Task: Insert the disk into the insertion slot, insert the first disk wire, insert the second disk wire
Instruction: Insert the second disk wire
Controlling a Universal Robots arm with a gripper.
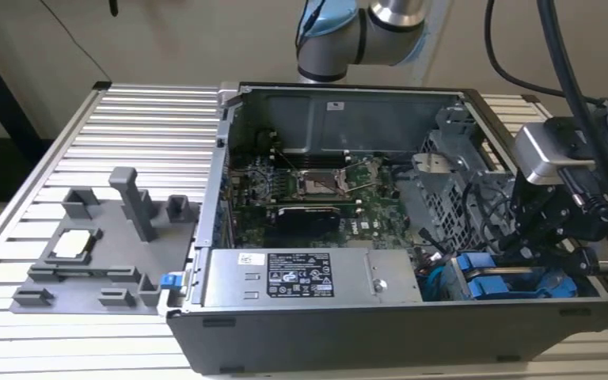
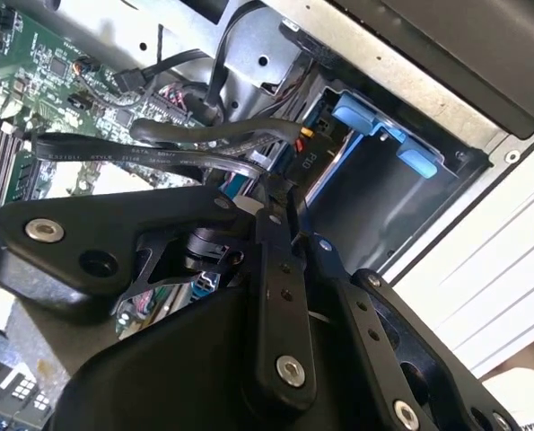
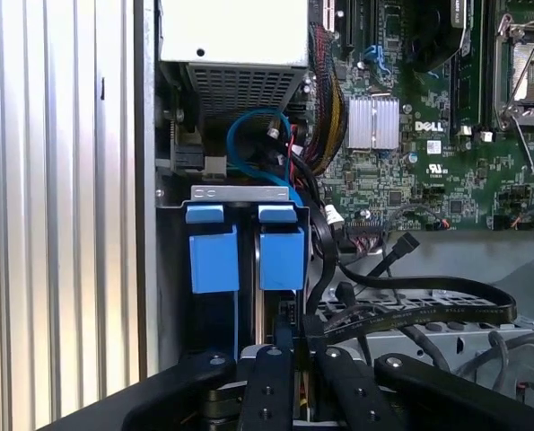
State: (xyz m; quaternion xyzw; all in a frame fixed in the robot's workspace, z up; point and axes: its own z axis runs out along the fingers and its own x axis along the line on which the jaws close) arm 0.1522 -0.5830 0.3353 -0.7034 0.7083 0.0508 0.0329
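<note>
Gripper (image 2: 280, 202) fingers nearly closed, seemingly pinching a black wire (image 2: 159, 157), beside blue disk (image 3: 246, 256) in insertion slot (image 3: 240, 192).

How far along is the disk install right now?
Looks done: the disk, in its blue carrier, sits in the insertion slot. In hand: the gripper is down among the black cables beside it. Left: I cannot tell whether either wire is plugged in.

Disk (image 3: 247, 259) sitting deep in the slot (image 3: 241, 191), its blue carrier tabs showing at the mouth, slot (image 1: 515, 281) lying at the case's front corner on the exterior view's right, black wires (image 3: 410, 305) trailing just beside
</note>
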